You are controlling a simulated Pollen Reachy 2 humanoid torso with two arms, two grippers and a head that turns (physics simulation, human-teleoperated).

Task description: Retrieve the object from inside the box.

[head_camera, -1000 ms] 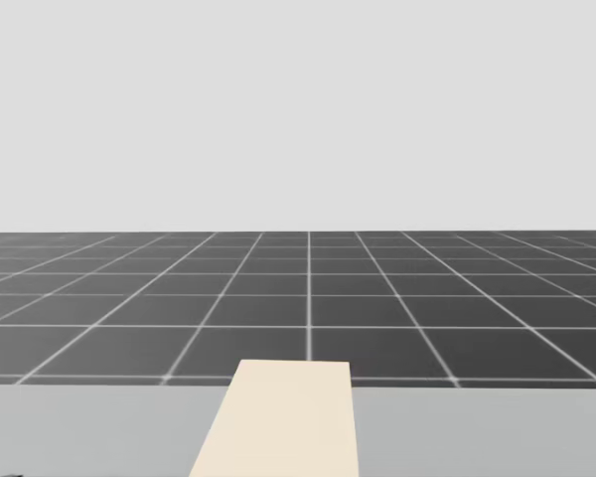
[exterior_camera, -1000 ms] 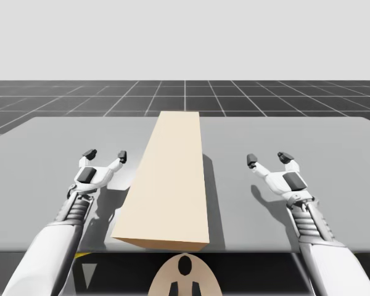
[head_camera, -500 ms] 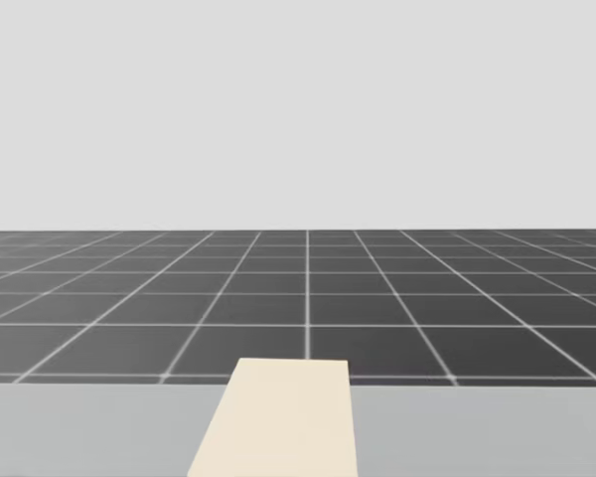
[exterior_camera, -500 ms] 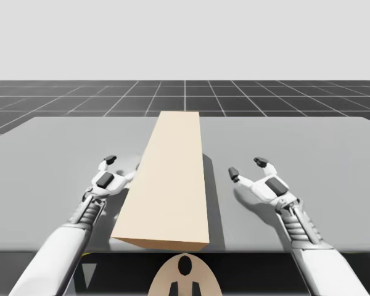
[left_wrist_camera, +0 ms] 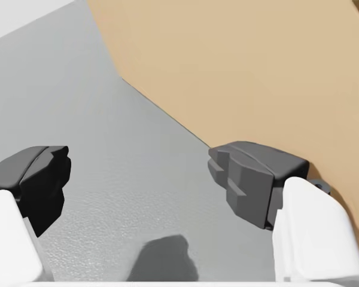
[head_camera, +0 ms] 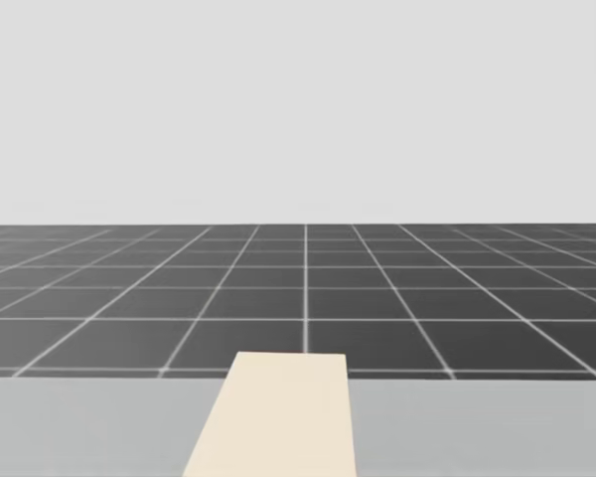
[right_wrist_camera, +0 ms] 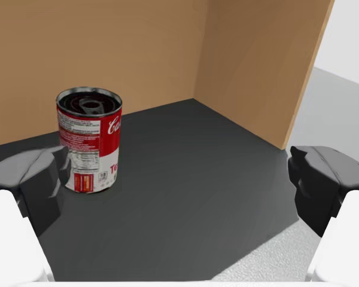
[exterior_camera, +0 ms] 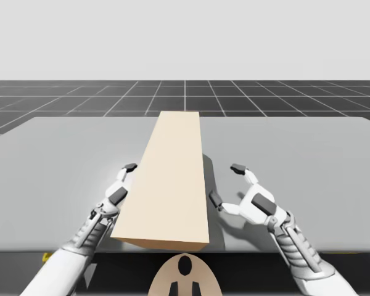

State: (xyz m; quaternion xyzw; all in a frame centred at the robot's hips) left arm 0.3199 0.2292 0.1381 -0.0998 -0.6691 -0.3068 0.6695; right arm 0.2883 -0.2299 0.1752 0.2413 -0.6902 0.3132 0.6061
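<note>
Right wrist view — red-and-white can [right_wrist_camera: 88, 140] upright inside box [right_wrist_camera: 137, 54] — right pincer [right_wrist_camera: 179, 174] agape, empty.

A long tan box [exterior_camera: 172, 179] lies lengthwise along the middle of the grey table [exterior_camera: 308, 148].

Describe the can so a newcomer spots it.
Start at the long tan box on the grey table; its side facing my right gripper is open. On its dark floor, near the back wall, stands an upright red and white can, the one round thing among plain tan walls.
</note>
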